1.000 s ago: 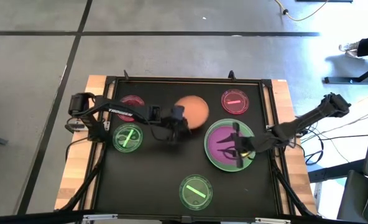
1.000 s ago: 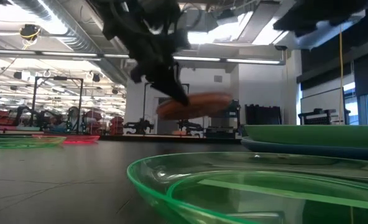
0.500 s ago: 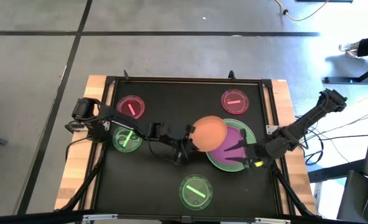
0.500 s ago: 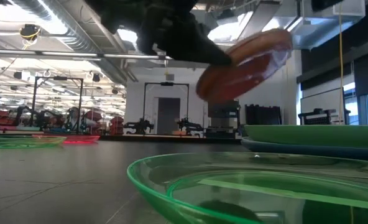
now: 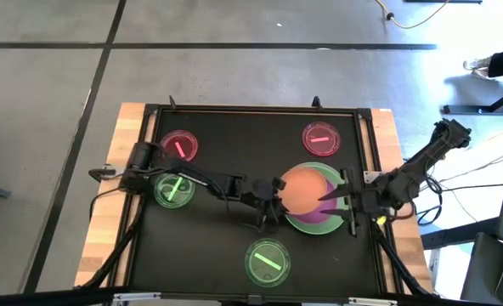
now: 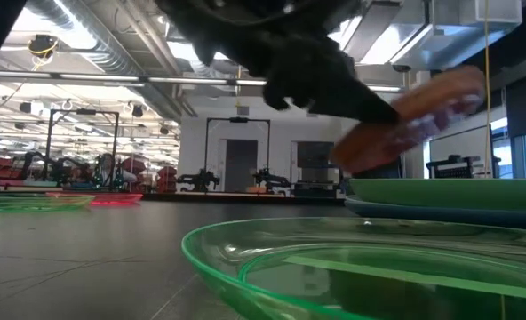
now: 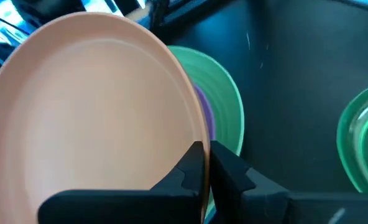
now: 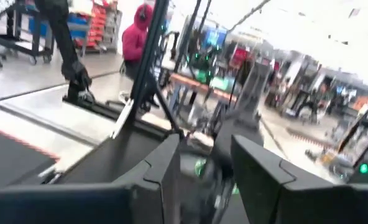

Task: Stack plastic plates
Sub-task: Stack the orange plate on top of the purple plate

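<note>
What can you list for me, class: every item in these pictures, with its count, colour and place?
Orange plate: one, held tilted above the purple plate.
Purple plate: one, on the large green plate.
Large green plate: one, right of table centre.
Small green dishes: two, left side and near edge.
Small pink dishes: two, far left and far right.
People: two, one in a red top in the room beyond, one whose leg shows at the top right.
Left gripper: shut on the orange plate's rim.
Right gripper: open, at the stack's right edge.
</note>
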Controlling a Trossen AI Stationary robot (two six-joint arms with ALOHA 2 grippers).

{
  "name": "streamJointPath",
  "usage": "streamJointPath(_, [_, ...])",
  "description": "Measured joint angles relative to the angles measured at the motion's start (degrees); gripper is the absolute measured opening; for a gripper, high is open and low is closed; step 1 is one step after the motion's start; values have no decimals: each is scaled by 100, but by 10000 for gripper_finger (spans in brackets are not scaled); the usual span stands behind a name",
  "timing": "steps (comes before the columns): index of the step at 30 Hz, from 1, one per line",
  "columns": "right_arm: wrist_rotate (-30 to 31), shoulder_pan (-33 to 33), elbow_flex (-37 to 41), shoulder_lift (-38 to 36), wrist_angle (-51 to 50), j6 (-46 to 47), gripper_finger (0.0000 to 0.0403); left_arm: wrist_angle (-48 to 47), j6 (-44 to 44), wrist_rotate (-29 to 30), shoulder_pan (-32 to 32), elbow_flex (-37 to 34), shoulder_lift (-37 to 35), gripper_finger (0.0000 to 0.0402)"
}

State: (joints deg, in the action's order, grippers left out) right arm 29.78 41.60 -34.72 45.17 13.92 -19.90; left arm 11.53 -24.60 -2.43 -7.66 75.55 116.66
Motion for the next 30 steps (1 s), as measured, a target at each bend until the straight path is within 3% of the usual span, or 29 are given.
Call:
streamJointPath(7, [-35,0,2,9,153,-297,133,-45,69,-1,-2,811,670,12])
streamJointPath(19, [-41,0,5,34,65,-295,133,-34,475,-18,-4,878,767,14])
streamJointPath(30, [-44,0,6,44,43,-295,133,-94,481,27,-25,878,767,81])
